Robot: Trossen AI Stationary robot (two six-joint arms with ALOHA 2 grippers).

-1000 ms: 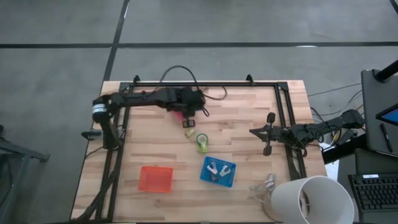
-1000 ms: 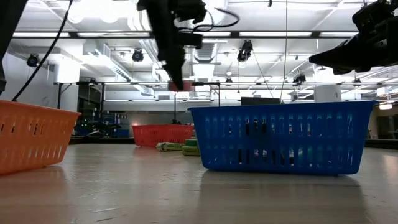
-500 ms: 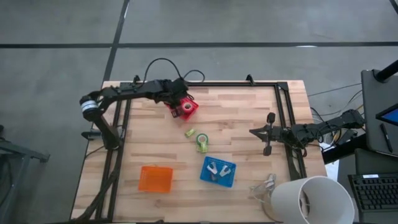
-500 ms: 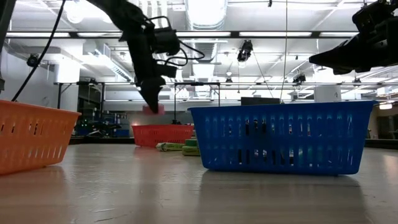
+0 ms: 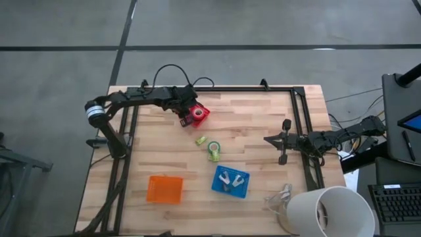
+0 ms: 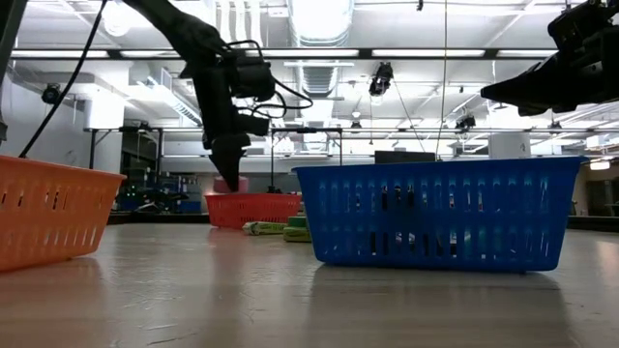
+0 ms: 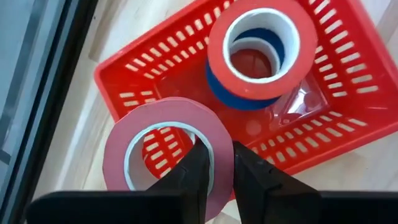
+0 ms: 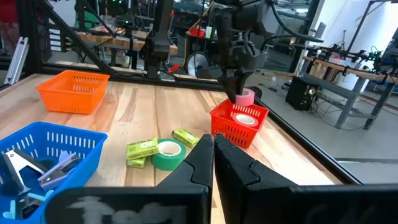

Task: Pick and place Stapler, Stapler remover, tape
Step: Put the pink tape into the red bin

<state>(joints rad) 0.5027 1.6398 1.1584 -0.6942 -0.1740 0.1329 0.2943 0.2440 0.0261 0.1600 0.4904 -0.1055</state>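
My left gripper (image 7: 221, 152) hangs over the red basket (image 5: 199, 113) at the table's far left and is shut on a pink-red tape roll (image 7: 161, 149). In the low view the roll (image 6: 237, 184) shows just above the basket's rim (image 6: 253, 197). A red roll stacked on a blue one (image 7: 261, 50) lies in that basket. A green tape roll (image 5: 214, 151) lies flat on the table beside two yellow-green blocks (image 5: 200, 141), perhaps staplers. Silvery claw removers (image 5: 228, 178) lie in the blue basket (image 5: 240, 191). My right gripper (image 5: 268, 139) waits shut at the right. My left gripper pinches the pink-red roll's ring wall (image 7: 219, 142), one finger (image 7: 196, 171) on the hole side and the other (image 7: 249, 177) outside. The fingers come from above, slanting down. The roll hangs clear above the red basket's rim, tilted.
An orange basket (image 5: 164, 189) stands near the front left. A white round shade (image 5: 329, 210) sits at the front right corner. A black frame (image 5: 217, 87) runs along the table's far and side edges. Bare wood lies between the baskets.
My left gripper has carried the pink-red roll toward the table's left edge and down, from higher up near the red basket to just above it. The roll stays in its hold. The right arm has kept still.
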